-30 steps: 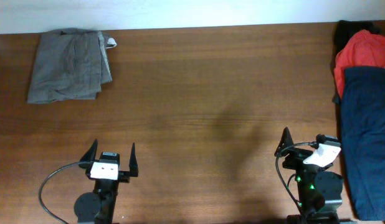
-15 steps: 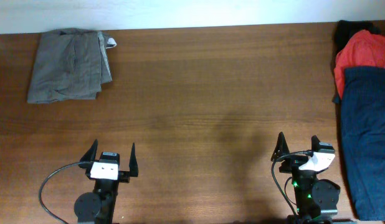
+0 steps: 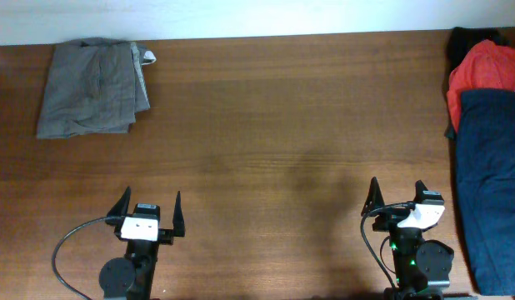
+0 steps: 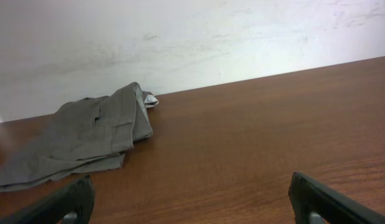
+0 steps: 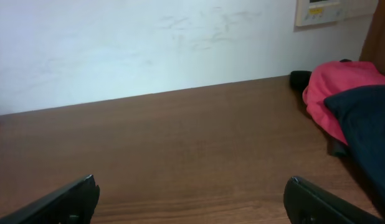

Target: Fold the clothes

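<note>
The clothes (image 3: 92, 87), a grey-olive pair of shorts with a small white tag, lie folded in a loose bundle at the table's far left corner; the left wrist view shows the clothes (image 4: 80, 137) against the wall. My left gripper (image 3: 149, 203) stands open near the front edge, well short of them, with nothing between its fingers. My right gripper (image 3: 397, 192) is open too, at the front right, empty. In the wrist views only bare wood lies between the fingertips (image 4: 74, 196) and between the fingertips (image 5: 74, 193).
A red garment (image 3: 485, 67) and a dark blue garment (image 3: 491, 179) lie along the table's right edge, with a black item (image 3: 466, 37) behind them. The blue garment is close to the right arm's base. A white wall runs along the far edge.
The right gripper has swung slightly left and straightened to face the far wall. The left arm and the clothes have not moved.
</note>
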